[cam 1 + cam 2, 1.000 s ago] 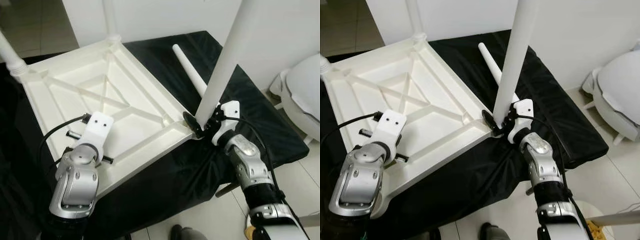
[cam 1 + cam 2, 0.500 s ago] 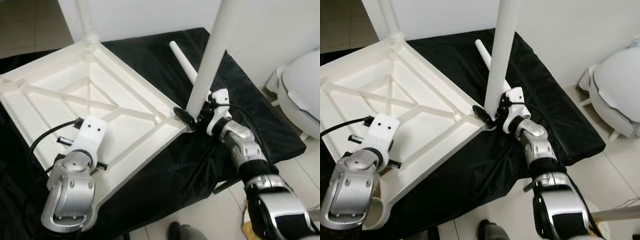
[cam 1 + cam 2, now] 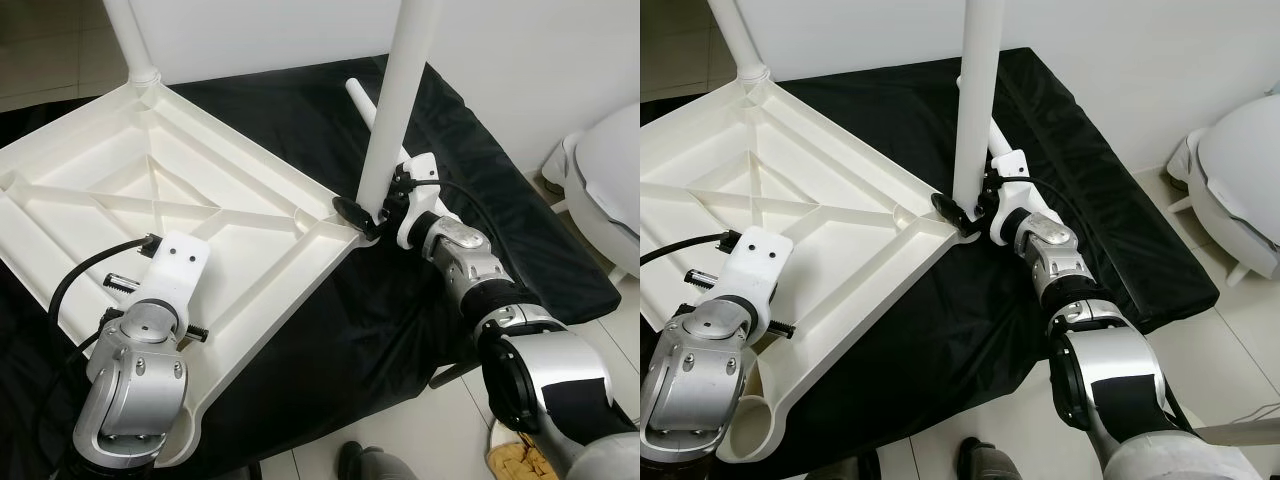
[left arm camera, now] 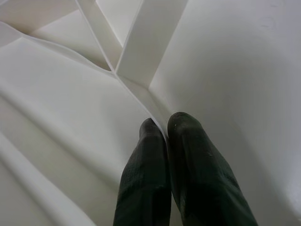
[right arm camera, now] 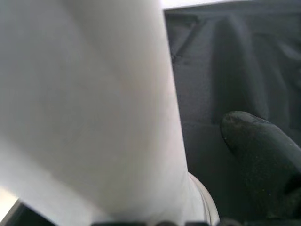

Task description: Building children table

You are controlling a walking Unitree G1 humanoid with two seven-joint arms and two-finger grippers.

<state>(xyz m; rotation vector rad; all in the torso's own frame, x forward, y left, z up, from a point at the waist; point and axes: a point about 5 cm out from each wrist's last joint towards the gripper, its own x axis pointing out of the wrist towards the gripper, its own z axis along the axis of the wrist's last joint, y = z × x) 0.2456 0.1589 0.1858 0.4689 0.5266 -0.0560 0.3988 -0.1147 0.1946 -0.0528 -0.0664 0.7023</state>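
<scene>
Right gripper stood open around the upright white plastic table leg at the upturned white tabletop's right corner; left gripper, fingers together, pinched a thin rib of the underside.

The left arm is raised from the near left, its wrist bent forward and its gripper pointed downward, with the 2 black fingers pressed together. The right arm is stretched from the near right toward the far centre, and its gripper is open around an upright white leg at the leg's lower end.
</scene>
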